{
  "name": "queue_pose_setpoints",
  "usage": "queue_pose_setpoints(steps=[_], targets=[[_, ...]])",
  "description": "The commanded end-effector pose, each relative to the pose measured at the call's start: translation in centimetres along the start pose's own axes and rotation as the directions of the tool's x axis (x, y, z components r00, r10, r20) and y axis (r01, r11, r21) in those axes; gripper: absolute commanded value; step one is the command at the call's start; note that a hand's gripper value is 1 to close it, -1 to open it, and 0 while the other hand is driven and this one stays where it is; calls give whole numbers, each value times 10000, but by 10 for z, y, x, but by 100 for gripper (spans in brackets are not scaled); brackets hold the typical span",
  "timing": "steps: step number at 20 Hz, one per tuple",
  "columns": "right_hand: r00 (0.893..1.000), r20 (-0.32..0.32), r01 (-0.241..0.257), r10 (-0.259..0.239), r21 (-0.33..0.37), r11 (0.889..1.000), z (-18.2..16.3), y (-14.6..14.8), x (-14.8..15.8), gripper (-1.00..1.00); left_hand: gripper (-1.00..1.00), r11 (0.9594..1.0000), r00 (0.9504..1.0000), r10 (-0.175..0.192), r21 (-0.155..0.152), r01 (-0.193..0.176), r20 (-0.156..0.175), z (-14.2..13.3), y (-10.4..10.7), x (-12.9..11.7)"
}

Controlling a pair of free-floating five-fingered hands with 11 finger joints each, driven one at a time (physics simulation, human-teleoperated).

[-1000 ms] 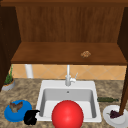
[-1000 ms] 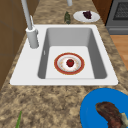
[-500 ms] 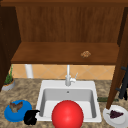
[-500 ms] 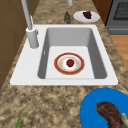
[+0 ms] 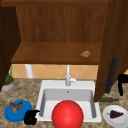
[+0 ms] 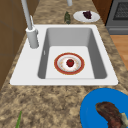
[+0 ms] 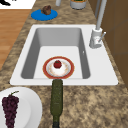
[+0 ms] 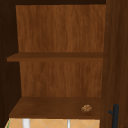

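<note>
My left hand (image 5: 31, 117) hovers low at the counter's front edge, just right of a blue plate (image 5: 10, 115) that carries a brown piece of meat (image 5: 15, 106). It holds nothing. My right hand (image 5: 122, 80) hangs in the air at the far right, fingers pointing down and relaxed, a little right of the black handle (image 5: 111, 75) on the open cabinet door. A red-rimmed plate (image 6: 69, 63) with a small red fruit (image 6: 70, 62) lies in the sink (image 6: 96, 51). From the front it is hidden behind a big red ball (image 5: 67, 115).
The wall cabinet is open, with a small brown lump (image 5: 85, 54) on its lower shelf (image 8: 50, 107). A white plate of dark grapes (image 7: 11, 107) and a green bottle (image 7: 57, 97) lie right of the sink. The faucet (image 5: 68, 78) stands behind the basin and a potted plant (image 5: 8, 82) at the far left.
</note>
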Motion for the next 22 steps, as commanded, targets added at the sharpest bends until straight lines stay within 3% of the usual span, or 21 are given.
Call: queue_pose_setpoints(steps=[1,5,9,15,22], targets=[[9998,-158,96,-95,59,9999,-10,4,33,-100,0,10000,10000,0,0,0,0,0,0,0],[9964,-643,534,-560,-414,9977,11,27,48,-100,0,10000,10000,0,0,0,0,0,0,0],[9848,-1140,1216,-1308,-842,9890,21,35,62,-100,0,10000,10000,0,0,0,0,0,0,0],[9701,-1843,1461,-1578,-758,9864,38,23,88,-100,0,10000,10000,0,0,0,0,0,0,0],[9560,-2651,1171,-1260,-492,9919,76,-5,113,-100,0,10000,10000,0,0,0,0,0,0,0]])
